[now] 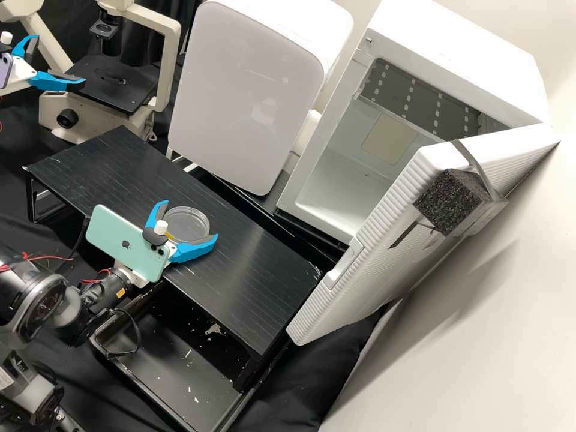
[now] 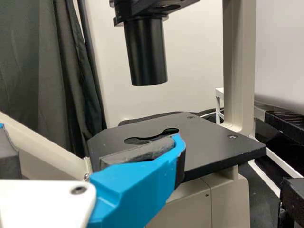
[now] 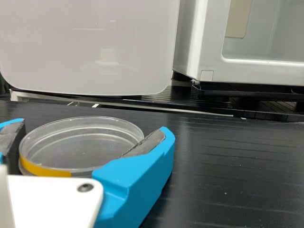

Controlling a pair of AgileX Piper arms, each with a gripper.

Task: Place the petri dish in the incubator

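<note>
The left claw (image 1: 60,60) stood apart-fingered beside the microscope (image 1: 111,84). The right claw (image 1: 189,220) straddled the clear, round dish (image 3: 85,142) with fingers spread, likely to centre its grip above the grooved black surface (image 1: 252,264). Rightward beyond it, the incubator's (image 1: 456,57) ridged white door (image 1: 354,282) hung open, presumably for entry.

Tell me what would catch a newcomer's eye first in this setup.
Probably the big white incubator at the high view's upper right, its door hanging open with a black foam block strapped on. Next, the mint-green phone on the right arm, beside that arm's bright blue claw, whose spread fingers flank a clear petri dish on the black stand.
</note>
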